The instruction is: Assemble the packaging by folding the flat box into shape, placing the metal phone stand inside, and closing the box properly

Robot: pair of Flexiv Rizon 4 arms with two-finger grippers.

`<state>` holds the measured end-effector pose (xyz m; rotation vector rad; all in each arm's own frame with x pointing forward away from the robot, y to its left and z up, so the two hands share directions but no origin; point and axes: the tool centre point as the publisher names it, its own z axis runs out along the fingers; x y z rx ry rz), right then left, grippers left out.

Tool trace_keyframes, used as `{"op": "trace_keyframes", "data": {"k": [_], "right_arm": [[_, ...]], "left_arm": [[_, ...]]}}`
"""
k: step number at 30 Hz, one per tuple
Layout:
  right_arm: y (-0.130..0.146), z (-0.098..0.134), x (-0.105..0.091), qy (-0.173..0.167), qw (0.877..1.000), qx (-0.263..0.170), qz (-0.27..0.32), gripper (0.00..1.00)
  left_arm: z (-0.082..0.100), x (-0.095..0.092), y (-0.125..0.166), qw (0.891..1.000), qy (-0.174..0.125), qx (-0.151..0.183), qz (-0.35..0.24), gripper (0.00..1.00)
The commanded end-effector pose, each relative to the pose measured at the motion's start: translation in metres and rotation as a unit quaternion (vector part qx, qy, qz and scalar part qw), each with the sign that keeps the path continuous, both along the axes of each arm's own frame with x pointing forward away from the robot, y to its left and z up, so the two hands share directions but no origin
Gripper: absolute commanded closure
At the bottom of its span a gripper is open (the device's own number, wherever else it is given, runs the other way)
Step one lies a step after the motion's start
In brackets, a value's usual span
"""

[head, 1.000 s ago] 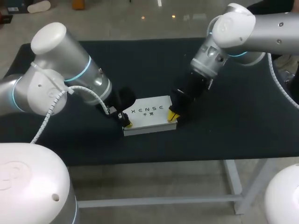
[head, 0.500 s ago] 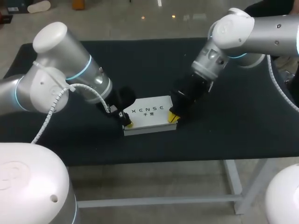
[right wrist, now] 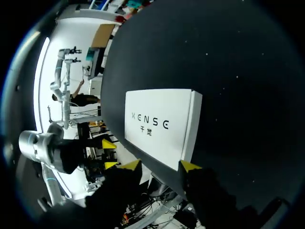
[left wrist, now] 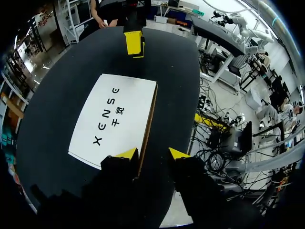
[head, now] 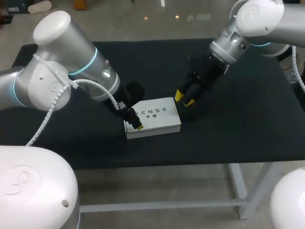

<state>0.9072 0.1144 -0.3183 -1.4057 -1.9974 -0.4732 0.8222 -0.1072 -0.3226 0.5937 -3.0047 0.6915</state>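
**Seemingly closed, but nothing pins the lid**

Right now the white printed box (head: pixel 153 117) lies flat on the black table (head: pixel 238 124), near the front edge and about midway along it. Its lid looks level and shut. The metal phone stand shows in no view, so whether it sits inside cannot be told.

The left gripper (left wrist: pixel 152 153) is at the box's left end with its fingers apart. One yellow tip is over the top face at the front corner and the other is past the front wall, with that wall's line running into the gap. Whether either tip touches the cardboard cannot be told. The right gripper (head: pixel 183 98) hangs just off the box's far right corner, its fingers spread and holding nothing.

The main risk is probably the lid. With no finger clearly pressing it, an untucked flap could spring up along the long seam. The second risk comes from the left gripper. If it pinches from where it stands, it would likely crease the thin front wall. A sideways nudge could also skid the light box towards the front edge, which is close by.
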Motion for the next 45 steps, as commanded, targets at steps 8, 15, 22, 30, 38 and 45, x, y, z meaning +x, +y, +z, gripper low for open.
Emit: {"op": "trace_keyframes", "data": {"k": [8,15,22,30,38,45], "right_arm": [[-0.049,0.050,0.021,-0.179,0.980,-0.012,-0.083,0.00],[-0.057,0.057,0.031,-0.167,0.977,-0.033,-0.131,0.00],[-0.057,0.057,0.031,-0.167,0.977,-0.033,-0.131,0.00],[-0.074,0.042,0.045,-0.262,0.959,-0.009,-0.106,0.00],[-0.109,0.042,0.060,-0.420,0.906,0.006,-0.053,0.00],[-0.128,0.039,0.072,-0.453,0.892,-0.015,0.003,0.00]], "left_arm": [[0.019,-0.040,-0.008,0.986,0.048,-0.002,0.161,0.00],[0.019,-0.040,-0.008,0.986,0.048,-0.002,0.161,0.00],[0.019,-0.040,-0.008,0.986,0.048,-0.002,0.161,0.00],[0.001,-0.058,-0.044,0.952,0.061,0.034,0.298,0.00],[-0.013,-0.067,-0.068,0.898,0.071,0.086,0.426,0.00],[-0.022,-0.070,-0.076,0.853,0.089,0.110,0.503,0.00]]}}
